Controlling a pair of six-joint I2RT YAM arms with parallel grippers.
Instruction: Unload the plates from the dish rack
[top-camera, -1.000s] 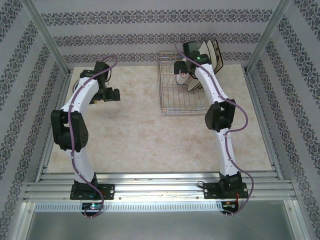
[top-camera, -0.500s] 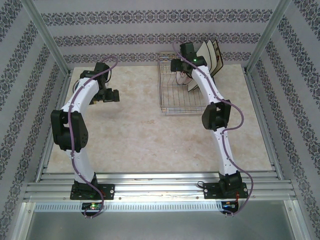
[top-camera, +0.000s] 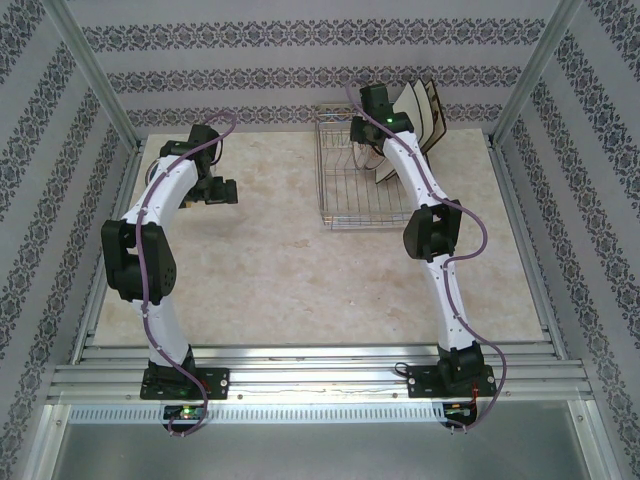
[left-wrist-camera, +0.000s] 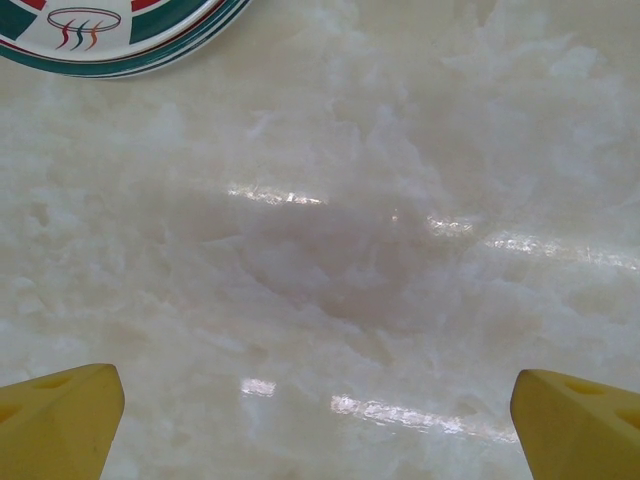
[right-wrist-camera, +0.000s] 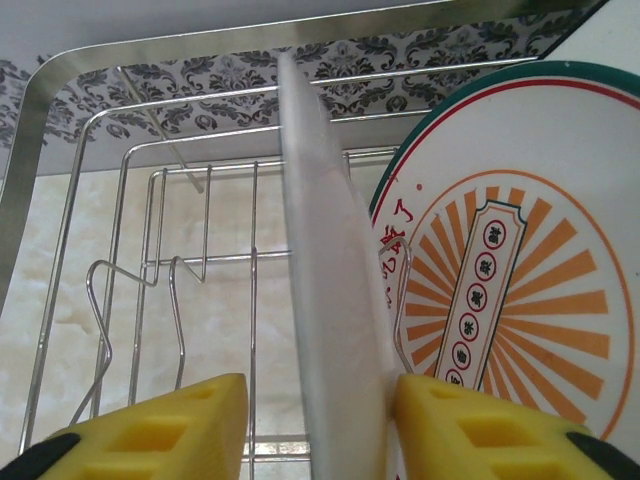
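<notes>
The dish rack (top-camera: 352, 200) stands at the far side of the table (top-camera: 280, 270), and the right gripper (top-camera: 363, 133) is lowered into the far end of the dish rack. In the right wrist view, the right gripper (right-wrist-camera: 318, 388) has its yellow fingers (right-wrist-camera: 190, 425) on both sides of a white plate (right-wrist-camera: 325, 290) that stands upright on its edge between the wires of the dish rack (right-wrist-camera: 200, 38). One finger touches the plate and a small gap shows at the other, so the jaws are apart and not clamped. Just beside this plate, in the next slot of the dish rack, stands a round plate (right-wrist-camera: 510, 290) with an orange ray pattern and a green rim. The square cream plates (top-camera: 424, 106) lean at the far right corner of the dish rack. The left gripper (top-camera: 224, 190) hangs well to the left of the dish rack. Its jaws are spread wide over the bare table (left-wrist-camera: 380, 220) with nothing between them (left-wrist-camera: 315, 378). A green-rimmed plate (left-wrist-camera: 100, 35) lies flat there.
</notes>
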